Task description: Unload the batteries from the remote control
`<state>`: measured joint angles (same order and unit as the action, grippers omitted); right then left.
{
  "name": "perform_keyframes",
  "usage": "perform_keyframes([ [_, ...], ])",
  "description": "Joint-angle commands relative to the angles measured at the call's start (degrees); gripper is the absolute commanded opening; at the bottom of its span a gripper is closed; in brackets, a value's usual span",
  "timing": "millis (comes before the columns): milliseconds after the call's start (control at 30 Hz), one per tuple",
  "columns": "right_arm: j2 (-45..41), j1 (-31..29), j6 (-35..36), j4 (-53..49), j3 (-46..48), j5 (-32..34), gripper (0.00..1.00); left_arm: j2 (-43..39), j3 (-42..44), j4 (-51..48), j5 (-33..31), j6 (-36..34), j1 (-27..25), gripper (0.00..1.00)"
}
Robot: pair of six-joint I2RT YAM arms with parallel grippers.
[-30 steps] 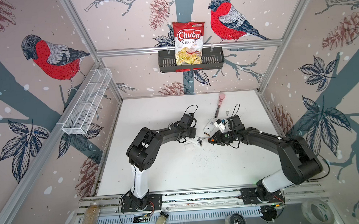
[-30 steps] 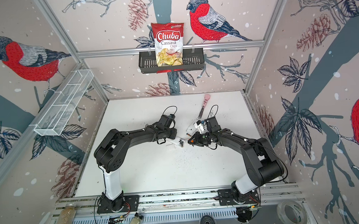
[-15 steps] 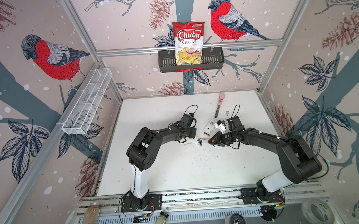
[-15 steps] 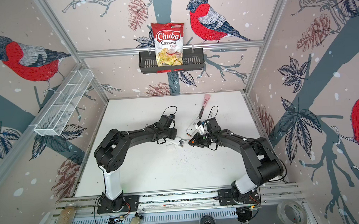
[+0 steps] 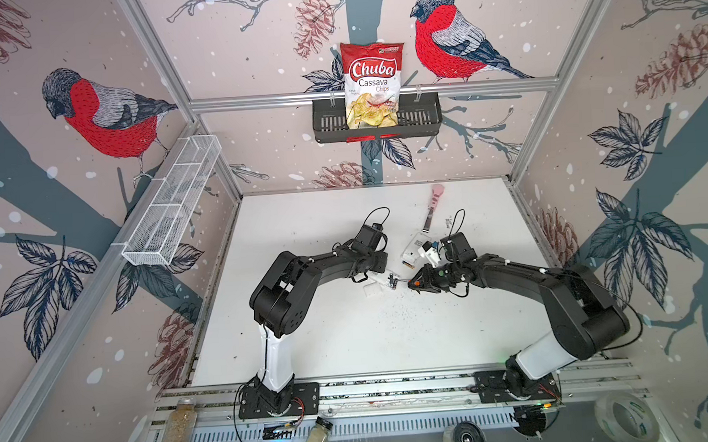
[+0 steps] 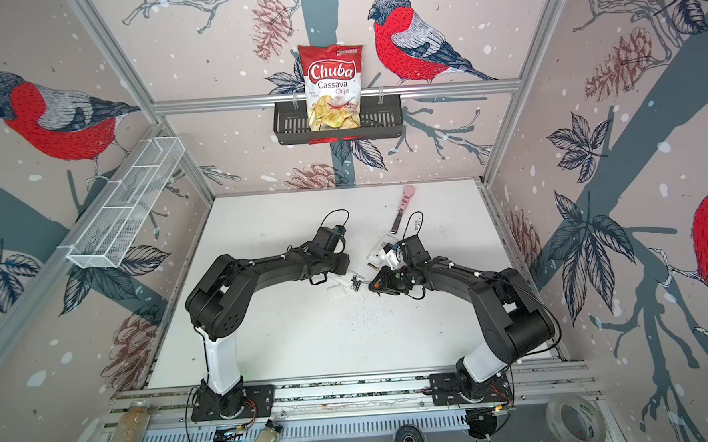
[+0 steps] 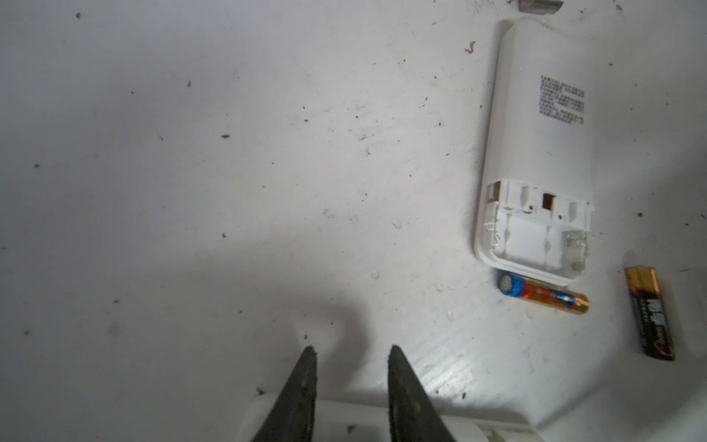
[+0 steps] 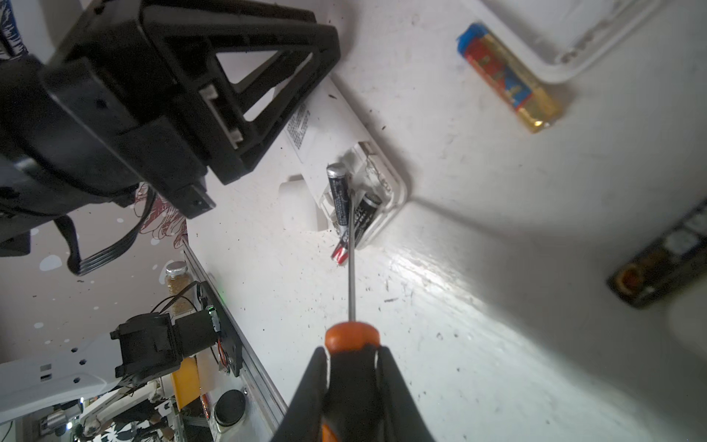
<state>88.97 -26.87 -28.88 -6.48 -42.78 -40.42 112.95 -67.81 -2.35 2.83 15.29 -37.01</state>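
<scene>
A white remote control lies back up on the table, its battery bay open. Two dark batteries sit in the bay: one is tilted up at one end, the other lies beside it. My right gripper is shut on an orange-handled screwdriver, whose tip is between those two batteries. My left gripper rests on the far end of this remote control, jaws a little apart and nothing between the tips. A blue, red and gold battery and a black and gold battery lie loose.
A second white remote with an empty bay lies just behind, next to the loose batteries. A pink-handled tool lies further back. Dark crumbs speckle the table. A chips bag stands in a black basket on the back wall.
</scene>
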Motion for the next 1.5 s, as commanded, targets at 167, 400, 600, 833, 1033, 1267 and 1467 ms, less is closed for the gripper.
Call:
perform_keyframes([
  [167,-1.72,-0.54,0.04,1.93,-0.06,-1.64,0.0,0.47,-0.22,-3.36,1.3,0.86,-0.16,0.32],
  [400,-1.35,-0.79,0.28,1.82,-0.27,-2.13,0.0,0.26,-0.22,-3.54,1.08,0.79,-0.1,0.32],
  [600,-0.31,-1.37,0.23,2.02,-0.8,-2.52,0.0,0.26,-0.39,-3.58,1.07,0.7,-0.08,0.32],
  [833,0.19,-2.92,0.62,1.61,-1.33,-2.49,0.0,0.33,-0.24,-3.54,1.12,0.63,0.17,0.32],
  [1033,0.24,-2.83,1.06,-1.43,-2.08,1.09,0.0,0.35,-0.22,-3.31,1.3,0.66,0.19,0.32],
  [1267,-4.59,-1.77,0.93,-2.16,0.3,1.59,0.0,0.26,0.29,-2.92,1.44,0.8,0.19,0.32],
  [1467,-7.57,0.44,2.16,-3.98,2.95,1.46,0.0,0.36,0.12,-2.92,1.73,0.8,0.19,0.32],
])
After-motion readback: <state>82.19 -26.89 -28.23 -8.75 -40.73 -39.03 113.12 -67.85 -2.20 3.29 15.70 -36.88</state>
